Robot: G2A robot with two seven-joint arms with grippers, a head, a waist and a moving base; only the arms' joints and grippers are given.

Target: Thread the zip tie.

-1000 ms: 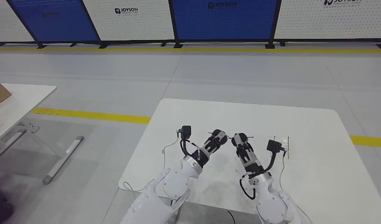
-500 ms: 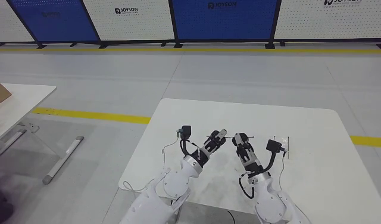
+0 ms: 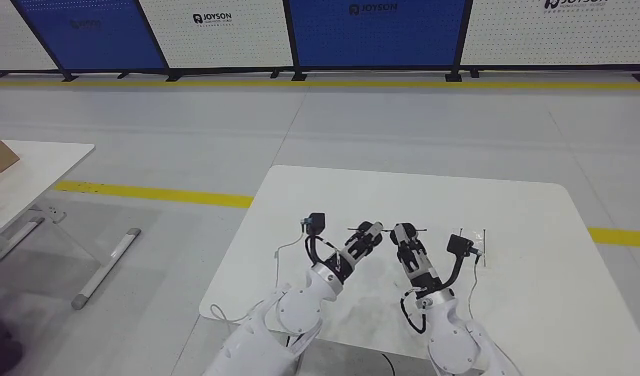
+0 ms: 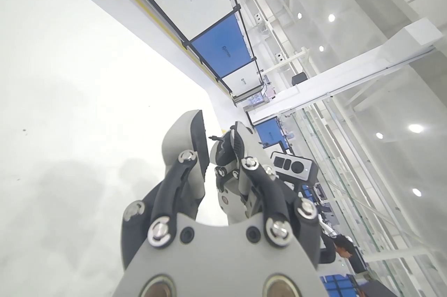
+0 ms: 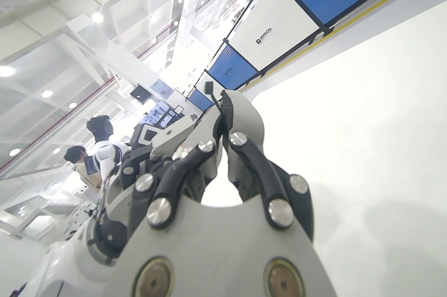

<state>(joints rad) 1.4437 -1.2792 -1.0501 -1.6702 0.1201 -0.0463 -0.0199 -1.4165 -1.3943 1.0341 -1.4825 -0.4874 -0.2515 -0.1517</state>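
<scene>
**Zip tie held, threading not yet begun**

My left gripper [image 4: 217, 124] hangs over the white table [image 3: 480, 201], fingers narrowly parted and gripping nothing. Just beside it, my right gripper [image 5: 223, 100] pinches the thin black plastic zip tie [image 5: 209, 87], square head poking out. Next, I judge, my left must catch the free end and feed it through that head.

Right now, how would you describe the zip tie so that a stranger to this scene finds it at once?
Over the white table, at the side nearest the robot, the right pincer is shut on the zip tie, which sticks out past its tips. Beside the pincer's broad white fingers, it is a thin black strap ending in a small square head.
</scene>
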